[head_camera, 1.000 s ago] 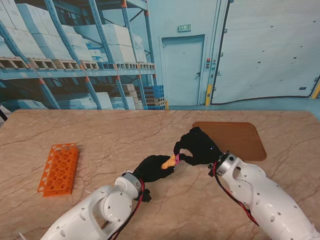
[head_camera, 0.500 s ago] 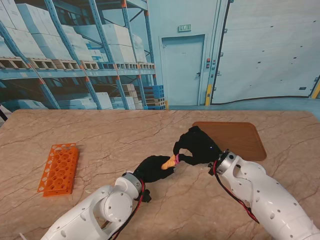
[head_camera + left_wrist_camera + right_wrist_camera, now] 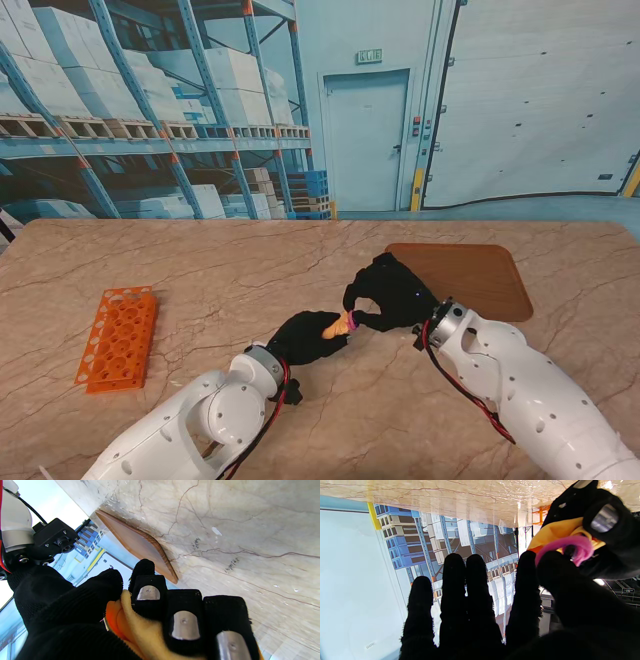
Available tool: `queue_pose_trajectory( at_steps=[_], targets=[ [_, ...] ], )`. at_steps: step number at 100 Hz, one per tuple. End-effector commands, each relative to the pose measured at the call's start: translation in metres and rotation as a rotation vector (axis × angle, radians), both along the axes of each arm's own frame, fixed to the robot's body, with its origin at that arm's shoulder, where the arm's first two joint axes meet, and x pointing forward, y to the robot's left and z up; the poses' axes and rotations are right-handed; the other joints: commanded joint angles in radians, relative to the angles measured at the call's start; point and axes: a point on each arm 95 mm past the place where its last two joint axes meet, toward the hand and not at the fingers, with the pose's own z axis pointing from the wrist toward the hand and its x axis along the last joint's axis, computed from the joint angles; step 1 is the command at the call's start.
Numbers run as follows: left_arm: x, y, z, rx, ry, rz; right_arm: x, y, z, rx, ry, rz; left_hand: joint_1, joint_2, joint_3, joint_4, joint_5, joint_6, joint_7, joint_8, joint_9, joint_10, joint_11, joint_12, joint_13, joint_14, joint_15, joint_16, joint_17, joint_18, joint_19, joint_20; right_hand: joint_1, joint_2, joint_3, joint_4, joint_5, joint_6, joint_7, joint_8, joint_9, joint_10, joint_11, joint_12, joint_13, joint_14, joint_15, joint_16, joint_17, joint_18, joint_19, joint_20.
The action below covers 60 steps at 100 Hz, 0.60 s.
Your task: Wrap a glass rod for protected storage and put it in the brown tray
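Orange-yellow soft cloth [image 3: 336, 323], presumably wrapped round the glass rod I cannot see, sits bunched in the black-gloved left hand [image 3: 308, 337], held over the marble table just short of the flat brown wooden tray [image 3: 470, 278]. The black-gloved right hand [image 3: 392, 292] pinches a pink elastic band [image 3: 572, 546] at the cloth's end with thumb and forefinger, other fingers straight. If that band slips off, the wrap could loosen and the rod slide out onto the table.

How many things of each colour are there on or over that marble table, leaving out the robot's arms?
Black: 2, the gloved left hand and the gloved right hand
Orange: 1, the plastic tube rack
Brown: 1, the flat wooden tray
Yellow-orange: 1, the cloth bundle held in the left hand
Pink: 1, the rubber band at the bundle's tip
Total: 6
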Motion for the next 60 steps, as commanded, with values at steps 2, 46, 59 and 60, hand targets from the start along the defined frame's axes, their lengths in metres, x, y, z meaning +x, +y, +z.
queue_pose_trajectory(
  at_steps=[2,46,59,60],
  targets=[
    [-0.0030,-0.0044,0.0015,-0.014,0.008,-0.002,-0.0011,0.0063,0.0002,0.003,0.003,0.015,0.027,0.025,-0.022,-0.035,-0.021,0.029,-0.014,-0.009,0.032,0.008,0.051,0.013,0.034,0.023,0.125,0.005,-0.003,-0.108,0.250,0.038,-0.075,-0.027,0.010,0.023,-0.003,0.013,0.011,-0.002,-0.028,0.016,-0.010,0.010,-0.019,-0.009,-0.013,0.006,-0.011,0.012,-0.024,0.006],
    [-0.0023,-0.0042,0.0012,-0.026,-0.019,-0.002,-0.0017,0.0107,-0.0001,-0.014,0.009,0.007,-0.167,-0.181,0.076,-0.102,0.015,0.032,-0.073,-0.015,0.051,-0.056,0.058,0.010,0.035,-0.056,0.106,0.003,0.003,-0.196,0.249,0.030,-0.199,-0.005,-0.012,0.068,0.038,0.097,-0.099,0.067,-0.034,0.052,-0.020,0.020,-0.029,0.026,-0.021,0.022,-0.019,0.045,-0.050,0.029],
    [-0.0019,-0.0043,0.0005,-0.038,-0.028,-0.012,-0.0021,0.0117,0.0000,-0.016,0.011,0.002,-0.279,-0.187,0.010,-0.134,0.016,0.037,-0.103,0.035,0.042,-0.057,0.062,0.015,0.035,-0.065,0.108,0.006,0.004,-0.205,0.250,0.028,-0.193,-0.022,-0.011,0.073,0.038,0.102,-0.104,0.071,-0.035,0.054,-0.019,0.021,-0.029,0.029,-0.020,0.022,-0.018,0.047,-0.050,0.030],
    [-0.0019,-0.0043,0.0005,-0.039,-0.028,-0.012,-0.0022,0.0118,0.0001,-0.016,0.011,0.003,-0.278,-0.179,-0.012,-0.133,0.017,0.037,-0.107,0.042,0.042,-0.056,0.063,0.016,0.035,-0.062,0.108,0.007,0.004,-0.203,0.250,0.028,-0.193,-0.024,-0.011,0.073,0.038,0.103,-0.105,0.072,-0.035,0.054,-0.019,0.021,-0.029,0.030,-0.020,0.023,-0.018,0.047,-0.050,0.031]
  ],
)
